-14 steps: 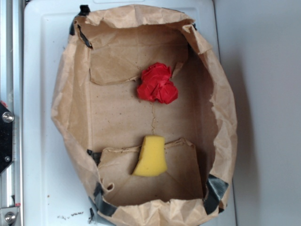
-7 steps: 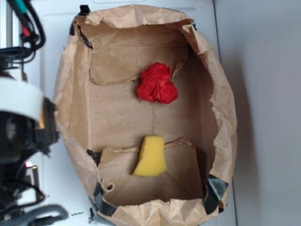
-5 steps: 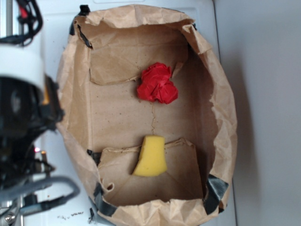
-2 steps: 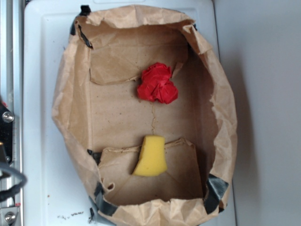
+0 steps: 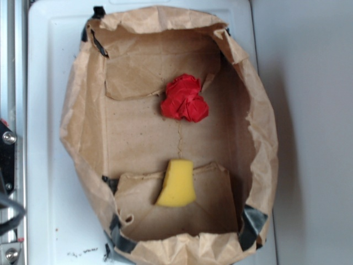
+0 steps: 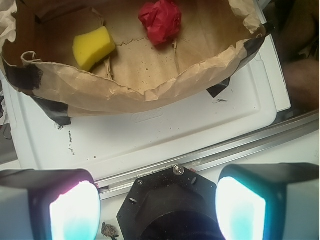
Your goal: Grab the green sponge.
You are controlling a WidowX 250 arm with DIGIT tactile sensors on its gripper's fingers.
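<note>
The green sponge (image 5: 177, 184) is a yellow foam wedge with one curved end, lying on a folded flap inside an open brown paper bag (image 5: 83, 127). In the wrist view the sponge (image 6: 93, 46) shows at the upper left, inside the bag (image 6: 150, 87). My gripper (image 6: 157, 207) is open, its two fingers wide apart at the bottom of the wrist view, with nothing between them. It hangs over the black mount (image 6: 165, 200) outside the bag, well short of the sponge. The exterior view does not show the gripper.
A crumpled red paper ball (image 5: 185, 98) lies in the bag beyond the sponge, also seen in the wrist view (image 6: 160, 21). The bag sits on a white tray (image 5: 44, 66). A metal rail (image 5: 10, 83) runs along the tray's left side.
The arm filled the left edge of the exterior view a second ago and has since moved out of it, leaving only a dark cable at the bottom left. Sponge and red ball have not moved.
</note>
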